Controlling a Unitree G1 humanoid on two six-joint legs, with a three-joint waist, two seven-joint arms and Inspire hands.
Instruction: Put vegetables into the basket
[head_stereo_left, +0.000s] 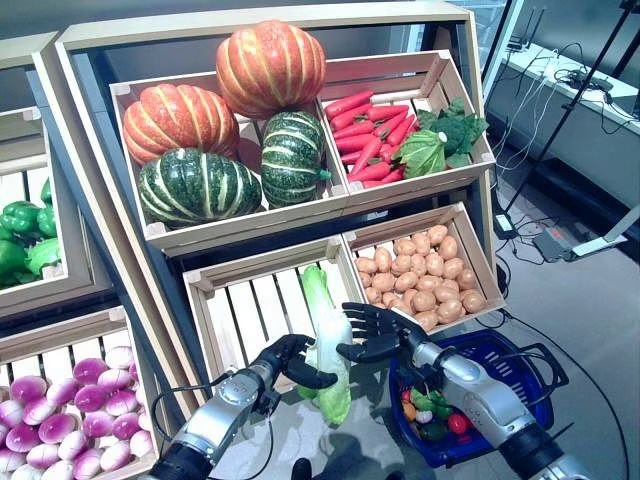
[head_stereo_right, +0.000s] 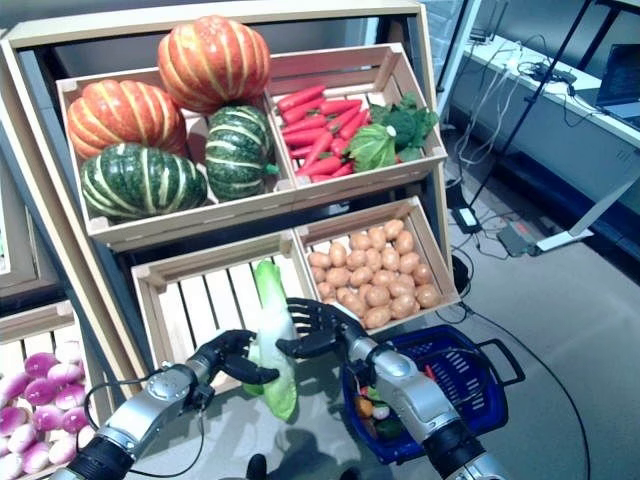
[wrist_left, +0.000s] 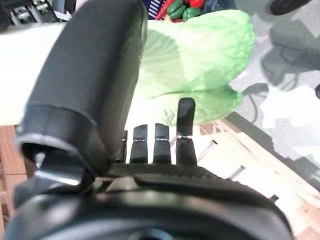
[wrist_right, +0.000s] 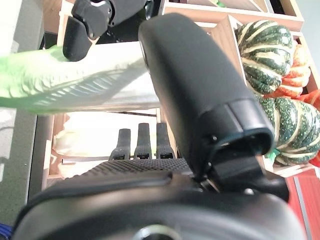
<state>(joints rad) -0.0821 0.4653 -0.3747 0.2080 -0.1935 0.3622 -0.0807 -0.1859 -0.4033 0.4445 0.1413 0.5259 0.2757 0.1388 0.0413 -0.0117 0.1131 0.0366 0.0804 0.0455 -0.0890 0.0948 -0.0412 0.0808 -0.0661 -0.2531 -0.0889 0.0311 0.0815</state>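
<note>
A long pale-green cabbage (head_stereo_left: 328, 330) hangs upright in front of a wooden crate (head_stereo_left: 255, 305) with another cabbage in it, held between my two hands. My left hand (head_stereo_left: 288, 360) grips its lower part from the left, with fingers and thumb curled round it. My right hand (head_stereo_left: 378, 332) is at the cabbage's right side with its fingers spread and fairly straight, and the thumb reaches toward the leaf. The right wrist view shows the cabbage (wrist_right: 65, 80) past my straight fingers (wrist_right: 142, 140). The blue basket (head_stereo_left: 525, 348) stands on the floor under my right arm, with several small vegetables inside.
The shelf holds crates of pumpkins (head_stereo_left: 215, 130), carrots and leafy greens (head_stereo_left: 390, 135), and potatoes (head_stereo_left: 425, 275). At the left are green peppers (head_stereo_left: 25, 235) and purple-white turnips (head_stereo_left: 70, 410). A table with cables (head_stereo_left: 575, 90) stands at the back right.
</note>
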